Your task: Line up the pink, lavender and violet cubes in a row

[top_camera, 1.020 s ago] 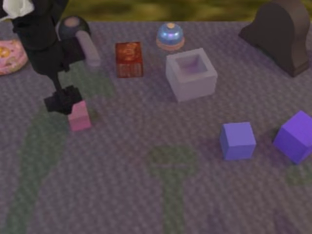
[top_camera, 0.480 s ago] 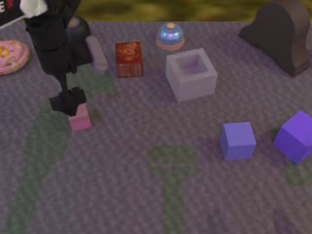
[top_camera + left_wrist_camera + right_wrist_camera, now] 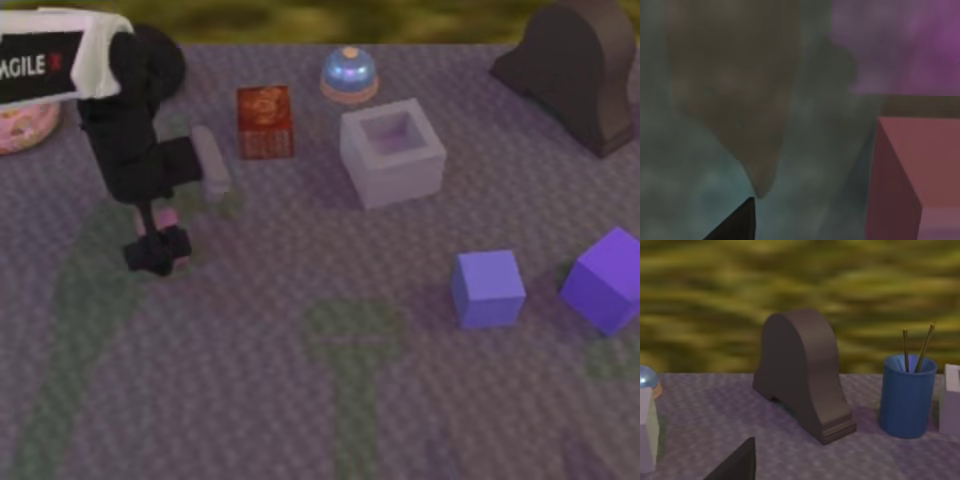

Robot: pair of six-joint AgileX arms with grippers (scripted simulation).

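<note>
Table [image 3: 300, 400], left gripper [image 3: 157, 250] hiding pink cube [image 3: 168, 217]

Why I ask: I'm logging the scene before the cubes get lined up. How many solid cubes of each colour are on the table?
Pink cube: 1, mostly hidden under the left gripper at the table's left
Lavender cube: 1
Violet cube: 1
Red-orange patterned cube: 1
Total: 4
The right arm is outside the top view.
</note>
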